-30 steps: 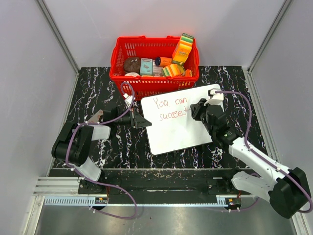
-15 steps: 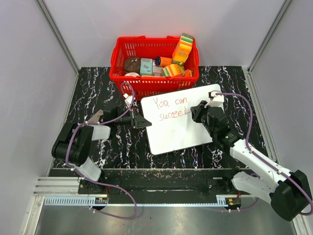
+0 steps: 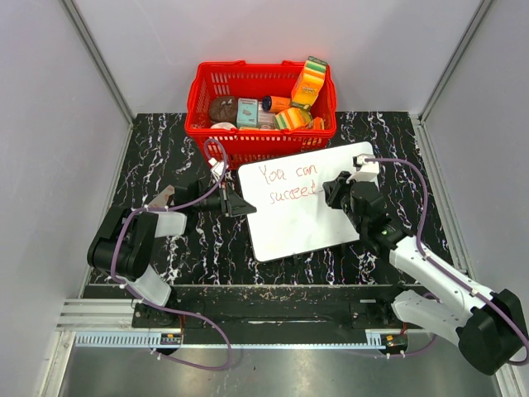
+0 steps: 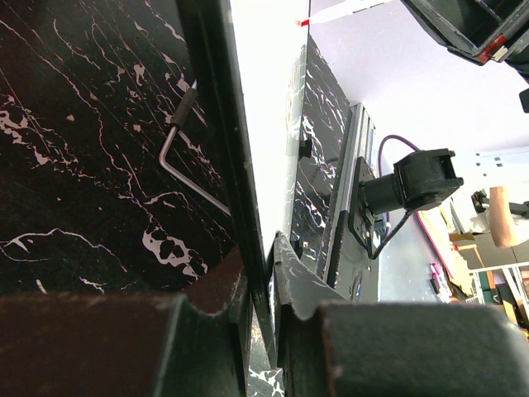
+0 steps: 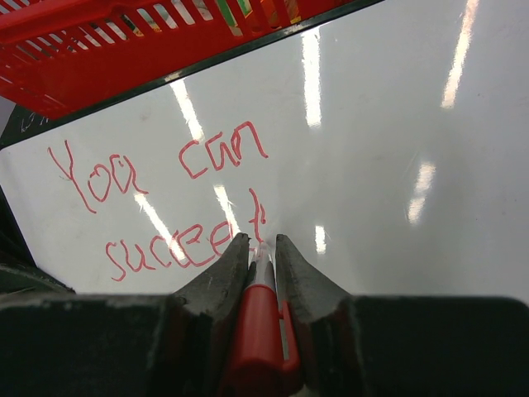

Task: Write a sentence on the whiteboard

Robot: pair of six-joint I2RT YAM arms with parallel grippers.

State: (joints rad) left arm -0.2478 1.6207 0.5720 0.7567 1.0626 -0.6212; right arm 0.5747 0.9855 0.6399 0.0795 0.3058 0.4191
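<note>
The whiteboard (image 3: 306, 207) lies tilted on the black marble table in front of the red basket. Red lettering (image 3: 288, 184) on it reads "You can" over "succee" with an unfinished last letter; it also shows in the right wrist view (image 5: 165, 198). My right gripper (image 3: 331, 192) is shut on a red marker (image 5: 263, 331), whose tip touches the board (image 5: 397, 149) at the end of the second line. My left gripper (image 3: 241, 204) is shut on the board's left edge (image 4: 248, 157), seen edge-on in the left wrist view.
A red basket (image 3: 207, 91) with several packets and sponges stands just behind the board; its wall (image 5: 91, 58) shows in the right wrist view. A bent metal rod (image 4: 178, 149) lies under the board. Grey walls enclose the table on three sides.
The right gripper with the marker has shifted slightly down and right at the end of the second line, adding strokes to the last letter. The left arm and board have not moved.
</note>
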